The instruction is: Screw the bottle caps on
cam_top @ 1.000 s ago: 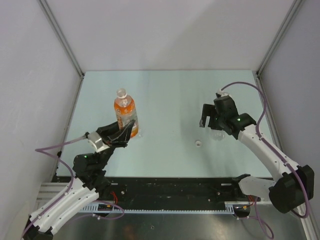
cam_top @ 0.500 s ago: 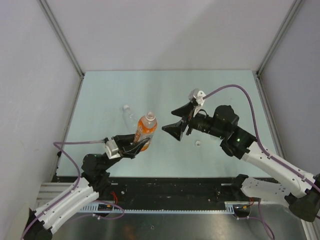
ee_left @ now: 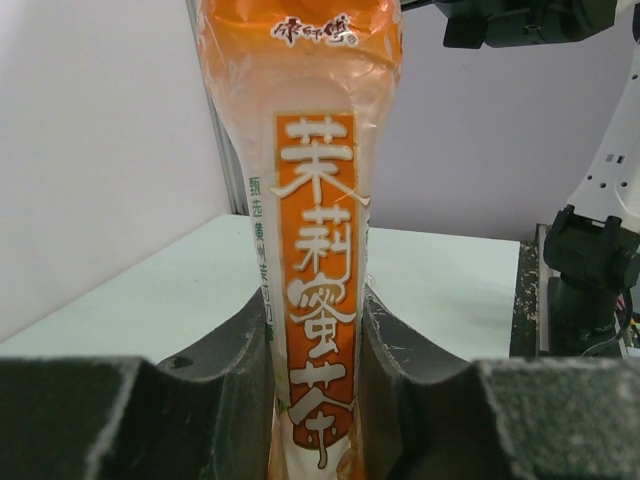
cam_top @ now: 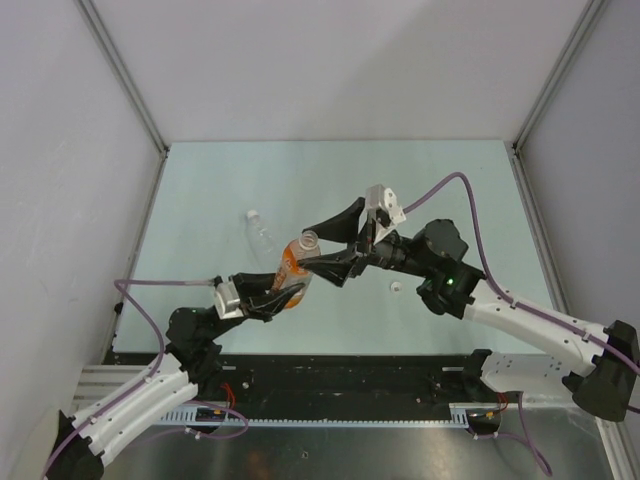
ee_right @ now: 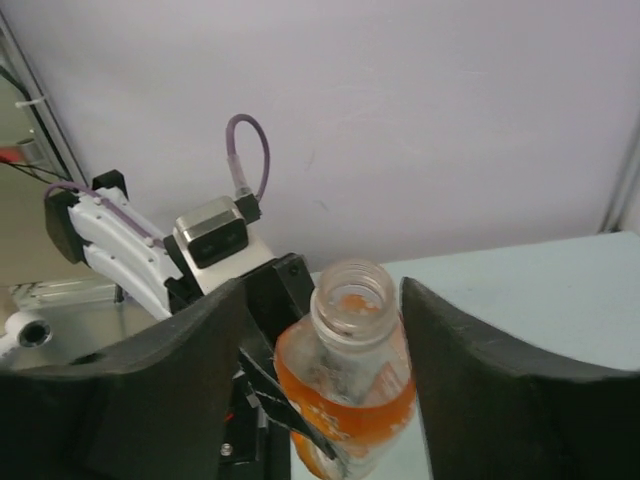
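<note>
- While the left gripper (cam_top: 280,290) is clenched on the lower body of the orange bottle (cam_top: 293,268), holding it off the table (cam_top: 450,180) and tilted toward the right arm, the bottle's mouth (ee_right: 350,290) is bare. I can't tell if there is liquid inside, but if there is, more tilt could spill it.
- The right gripper (cam_top: 328,243) is spread wide, one finger on either side of the neck, touching nothing and carrying no cap. If it closes there, it pinches thin plastic rather than a cap and could wrench the bottle askew in the left grip.
- The only loose cap I can see, a white cap (cam_top: 398,288), lies on the table near the right forearm. A careless sweep of that arm could flick it out of reach.
- A clear bottle (cam_top: 260,230) lies on its side just beyond the orange one, and a nudge from either arm could set it rolling.
- The left grip sits low on soft plastic, so twisting force at the top may turn or buckle the bottle instead of seating threads.
</note>
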Controlling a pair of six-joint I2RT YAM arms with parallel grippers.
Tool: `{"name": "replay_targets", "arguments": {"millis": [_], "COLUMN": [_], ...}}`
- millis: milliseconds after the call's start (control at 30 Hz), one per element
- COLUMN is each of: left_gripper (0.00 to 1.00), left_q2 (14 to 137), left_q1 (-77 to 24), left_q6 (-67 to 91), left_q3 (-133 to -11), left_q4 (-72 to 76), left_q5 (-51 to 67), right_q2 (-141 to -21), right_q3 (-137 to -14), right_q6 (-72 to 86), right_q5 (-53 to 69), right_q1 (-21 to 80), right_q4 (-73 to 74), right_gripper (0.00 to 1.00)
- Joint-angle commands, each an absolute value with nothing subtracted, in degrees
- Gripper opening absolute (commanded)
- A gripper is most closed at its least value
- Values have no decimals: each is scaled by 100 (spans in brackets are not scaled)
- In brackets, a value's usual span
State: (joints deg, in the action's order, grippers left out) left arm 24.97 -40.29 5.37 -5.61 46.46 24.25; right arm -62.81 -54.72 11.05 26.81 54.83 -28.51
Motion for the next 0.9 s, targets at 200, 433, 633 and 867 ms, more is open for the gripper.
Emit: {"name": "replay_targets", "arguments": {"millis": [200,433,633,867], "left_gripper": [91,99,99,100], "left_q2": [2497,2050,1896,2559], "left_q1": [-4051,-4047,-4049,-4050], "left_q6": [840,1225,1607,2458], "left_q3": [-583,-260,-438,-2171], "left_q4": [4931,4829,3891,778], "left_q5": [2203,922,-247,-2203], "right_q2": [-6410,-6514,-7106,-7907], "right_q3": [-5728,-5722,-5709,-5231], "right_q6": [266,-759,-742,-544], "right_q5": [2042,-470,-813,-164], "right_q1": [5808,5711,4973,4101], "right_q4": [-2573,-2162,-2038,-3127], "right_gripper": [14,10,13,11]}}
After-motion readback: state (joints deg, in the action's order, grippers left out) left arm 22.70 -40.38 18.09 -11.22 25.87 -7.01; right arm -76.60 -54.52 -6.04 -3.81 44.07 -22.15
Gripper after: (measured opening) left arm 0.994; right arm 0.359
